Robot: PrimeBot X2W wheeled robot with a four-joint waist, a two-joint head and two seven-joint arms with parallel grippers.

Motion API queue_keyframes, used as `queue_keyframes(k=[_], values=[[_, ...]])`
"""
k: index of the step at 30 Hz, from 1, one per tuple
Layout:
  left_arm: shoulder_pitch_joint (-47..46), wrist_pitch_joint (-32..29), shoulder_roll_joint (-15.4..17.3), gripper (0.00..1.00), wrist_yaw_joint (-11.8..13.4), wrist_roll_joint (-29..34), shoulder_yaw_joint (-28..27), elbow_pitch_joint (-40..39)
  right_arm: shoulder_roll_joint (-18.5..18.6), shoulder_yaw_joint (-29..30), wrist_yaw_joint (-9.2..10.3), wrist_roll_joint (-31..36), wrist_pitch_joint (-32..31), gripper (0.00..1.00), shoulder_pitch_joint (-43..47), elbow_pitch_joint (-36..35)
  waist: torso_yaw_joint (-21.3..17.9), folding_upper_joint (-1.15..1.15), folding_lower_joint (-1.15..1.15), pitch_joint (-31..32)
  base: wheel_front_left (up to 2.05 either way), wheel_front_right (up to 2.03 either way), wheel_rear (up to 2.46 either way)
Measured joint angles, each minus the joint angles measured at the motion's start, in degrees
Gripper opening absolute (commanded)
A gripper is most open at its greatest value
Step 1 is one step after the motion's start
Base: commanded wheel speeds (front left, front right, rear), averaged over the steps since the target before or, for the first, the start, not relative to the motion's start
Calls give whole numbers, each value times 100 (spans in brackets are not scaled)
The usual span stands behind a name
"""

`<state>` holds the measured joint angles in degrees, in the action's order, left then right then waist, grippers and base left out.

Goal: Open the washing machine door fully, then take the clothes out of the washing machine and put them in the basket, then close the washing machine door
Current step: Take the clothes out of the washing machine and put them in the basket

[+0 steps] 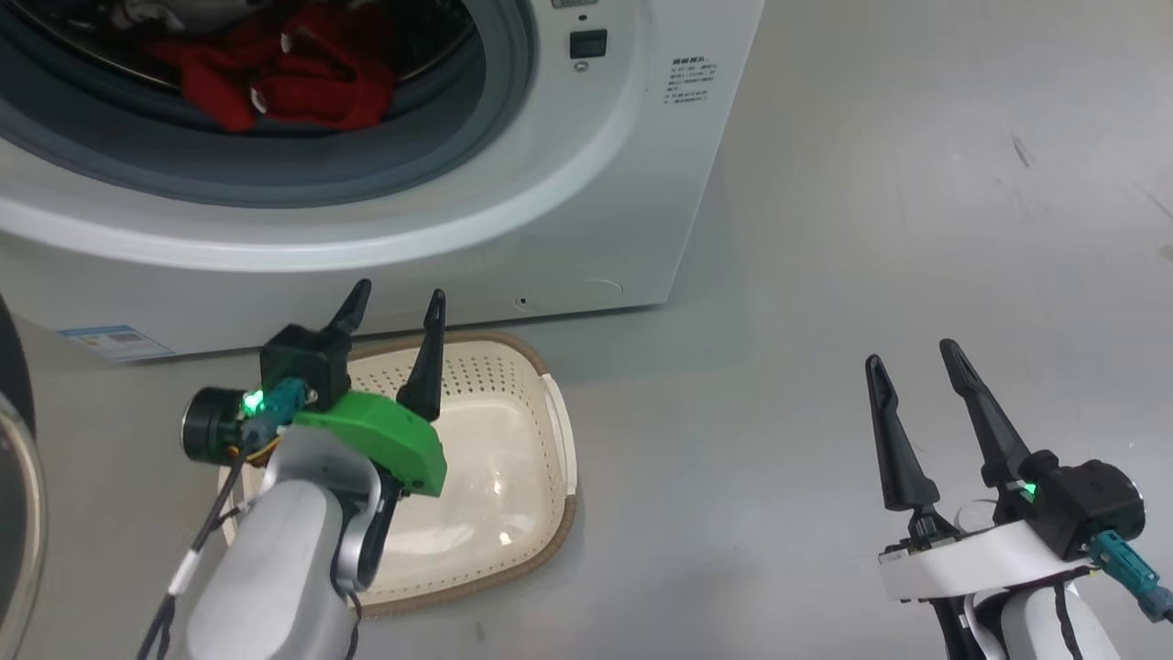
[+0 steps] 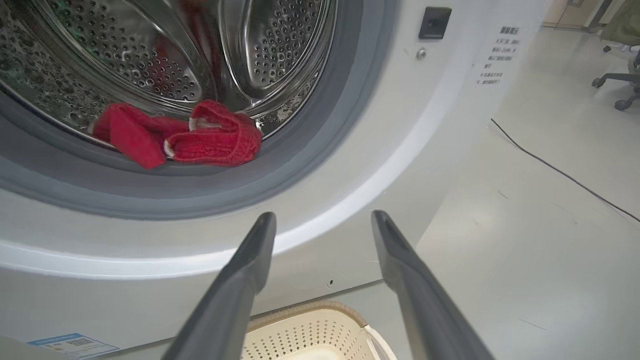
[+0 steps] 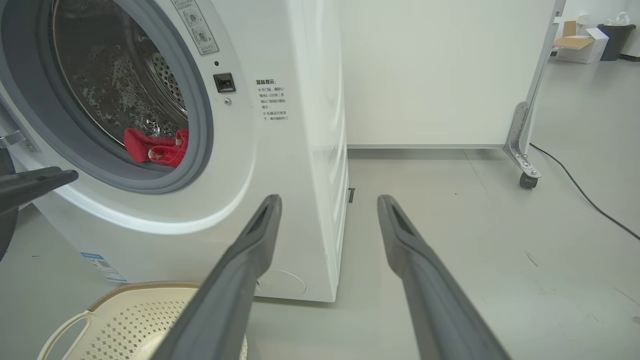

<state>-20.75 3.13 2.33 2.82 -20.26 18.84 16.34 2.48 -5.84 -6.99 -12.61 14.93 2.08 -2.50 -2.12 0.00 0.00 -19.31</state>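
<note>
Red clothes point(image 1: 275, 78) lie at the washing machine's point(image 1: 586, 211) drum lip; unloading seems the step in hand. Your left gripper point(image 1: 400, 291), spread and empty, hovers below that opening, above the basket point(image 1: 559, 431). Your right gripper point(image 1: 910, 352), also spread, hangs off to the machine's side. Next, reach in and pinch fabric.

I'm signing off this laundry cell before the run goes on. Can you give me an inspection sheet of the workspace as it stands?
Surface: grey floor, a few faint scuffs.
Job's things: washing machine with its door swung open at its left; red clothes lying at the drum's front lip; basket on the floor before the machine, no clothes seen in it.
Clutter: nothing seen.
Grippers: left gripper open and empty, above the basket; right gripper open and empty, over the floor.
Cables: one black cable across the floor right of the machine.
Surroundings: white panel on a wheeled foot; office chair, cardboard box and bin farther off.
</note>
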Motion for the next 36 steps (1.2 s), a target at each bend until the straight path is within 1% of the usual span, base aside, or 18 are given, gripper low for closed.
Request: queue_keyframes(k=[3,6,14,17,24,36], values=[[-384,-348,15,100,-79,-35,-37,163,0,-26,0,-14,0,100,-146,-37,-62,0,0,-235,0,0,0],[-794,-706,122,100,-155,-70,-91,297,1,-32,0,-55,0,100,-302,-74,-132,0,0,-470,0,0,0],[-1937,-1608,630,100,-328,-166,-320,465,1,-88,0,-196,0,100,-748,-96,-357,0,0,-1098,0,0,0],[-2295,-1925,824,100,-459,-238,-415,580,1,-163,0,-252,0,100,-909,-82,-466,0,0,-1301,0,0,0],[-2962,-2384,1189,100,-565,-301,-649,767,1,-315,0,-441,0,100,-1105,-9,-821,0,0,-1609,0,0,0],[-4014,-2995,1670,100,-616,-302,-837,994,-3,-463,0,-844,0,100,-1346,13,-1304,0,0,-2071,0,0,0]])
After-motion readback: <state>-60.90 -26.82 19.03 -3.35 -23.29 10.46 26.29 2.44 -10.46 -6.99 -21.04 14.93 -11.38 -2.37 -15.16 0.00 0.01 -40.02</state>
